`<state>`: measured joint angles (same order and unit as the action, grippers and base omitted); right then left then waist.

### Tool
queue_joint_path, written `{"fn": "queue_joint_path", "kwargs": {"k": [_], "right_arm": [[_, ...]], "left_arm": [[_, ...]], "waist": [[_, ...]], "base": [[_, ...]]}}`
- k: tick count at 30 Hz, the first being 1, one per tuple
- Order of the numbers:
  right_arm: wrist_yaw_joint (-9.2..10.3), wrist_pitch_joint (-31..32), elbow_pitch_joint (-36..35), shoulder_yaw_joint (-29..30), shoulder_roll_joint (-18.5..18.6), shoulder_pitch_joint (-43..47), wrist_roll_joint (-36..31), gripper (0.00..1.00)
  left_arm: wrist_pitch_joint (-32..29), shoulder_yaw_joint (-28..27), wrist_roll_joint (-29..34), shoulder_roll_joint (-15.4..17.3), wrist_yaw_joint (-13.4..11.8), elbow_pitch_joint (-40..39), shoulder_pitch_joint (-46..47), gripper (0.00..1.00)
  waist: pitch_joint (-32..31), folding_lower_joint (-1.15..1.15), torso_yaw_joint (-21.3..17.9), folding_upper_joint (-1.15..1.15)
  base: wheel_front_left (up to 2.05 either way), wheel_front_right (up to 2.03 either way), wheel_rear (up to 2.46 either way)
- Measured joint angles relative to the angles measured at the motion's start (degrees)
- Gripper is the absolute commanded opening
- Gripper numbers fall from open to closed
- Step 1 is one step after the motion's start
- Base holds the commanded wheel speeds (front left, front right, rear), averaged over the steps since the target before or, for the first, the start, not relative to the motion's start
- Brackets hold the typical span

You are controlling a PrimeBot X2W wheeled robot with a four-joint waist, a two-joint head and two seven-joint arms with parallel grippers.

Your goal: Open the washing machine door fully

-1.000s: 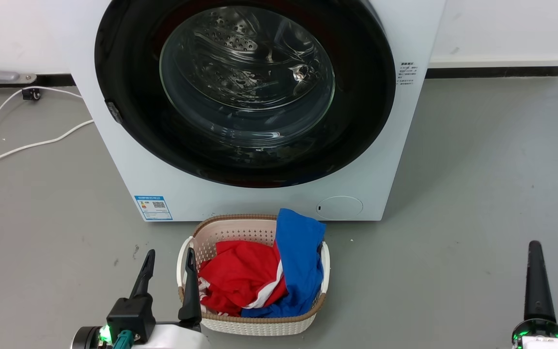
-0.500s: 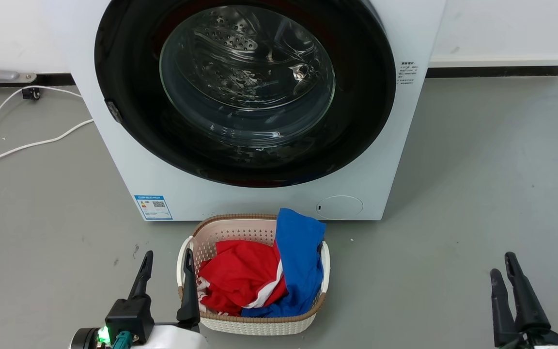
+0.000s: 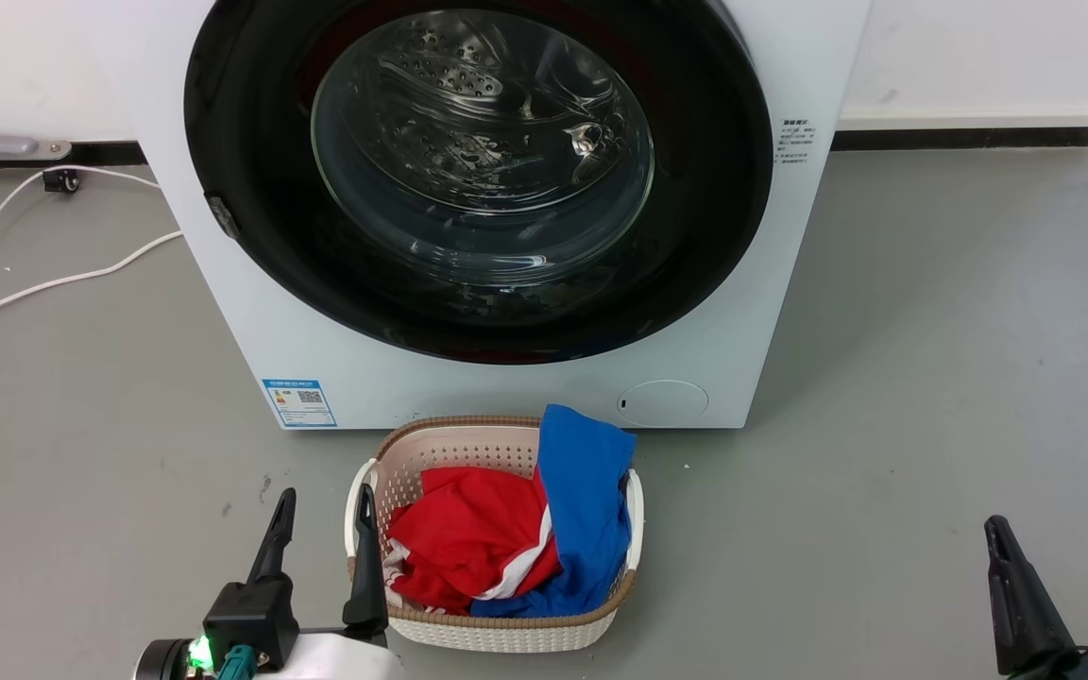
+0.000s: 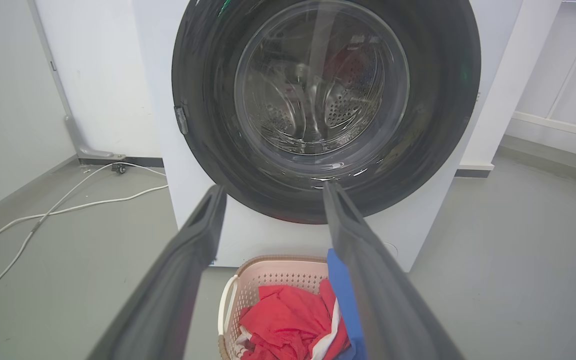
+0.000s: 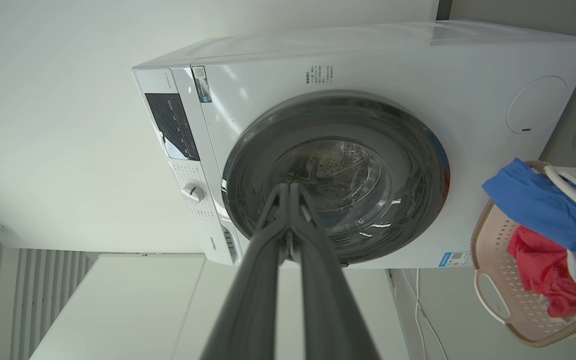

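Right tool (image 3: 995, 525) lower than before, closed.

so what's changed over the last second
The right gripper sank toward the head view's bottom edge and rolled at the wrist, gripping nothing. The left gripper, open, the shut washing machine door and the laundry basket stayed put.

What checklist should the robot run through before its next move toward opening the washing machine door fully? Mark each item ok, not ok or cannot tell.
1. Large round glossy black washing machine door shut against white boxy washing machine, starting state known: ok.
2. Left jaws apart and empty: ok.
3. Right jaws pressed together, not ready to grasp: not ok.
4. Small grey tab on door's left edge visible: ok.
5. Beige perforated laundry basket clear of door's swing: cannot tell.
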<state>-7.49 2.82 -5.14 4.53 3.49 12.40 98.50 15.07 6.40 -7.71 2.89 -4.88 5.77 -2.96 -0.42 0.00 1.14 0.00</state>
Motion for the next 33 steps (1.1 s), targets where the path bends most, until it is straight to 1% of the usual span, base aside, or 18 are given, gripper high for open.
{"fn": "queue_joint_path", "kwargs": {"k": [12,18,23,28,33], "right_arm": [[0.01,0.76,1.55,1.63,-0.45,-0.43,-2.01,0.0],[0.0,1.53,4.26,6.2,-0.34,-4.91,-2.29,0.0],[0.0,3.63,7.6,10.58,1.91,-10.56,-2.22,0.0],[0.01,6.33,11.89,13.46,5.42,-17.73,-2.29,0.0],[0.01,9.11,16.17,14.93,9.55,-26.0,-3.2,0.0]], "left_arm": [[0.0,-0.1,0.15,0.0,-0.21,-0.22,0.0,1.0],[0.0,-0.01,0.58,0.0,-0.43,-1.05,0.05,1.0],[0.0,0.13,1.0,0.0,-0.75,-2.19,0.83,1.0],[0.0,0.3,1.97,-0.01,-1.2,-3.69,2.77,1.0],[0.0,0.59,2.52,0.01,-1.49,-4.86,5.0,1.0]], "waist": [[0.23,0.0,-0.12,0.0],[1.07,0.0,-0.12,0.0],[2.88,0.0,0.19,0.0],[6.04,0.0,0.73,0.0],[9.8,0.0,1.4,0.0]], "base": [[0.0,0.0,0.0],[0.0,0.0,0.0],[0.0,0.0,0.0],[0.0,0.0,0.0],[0.0,0.0,0.0]]}}
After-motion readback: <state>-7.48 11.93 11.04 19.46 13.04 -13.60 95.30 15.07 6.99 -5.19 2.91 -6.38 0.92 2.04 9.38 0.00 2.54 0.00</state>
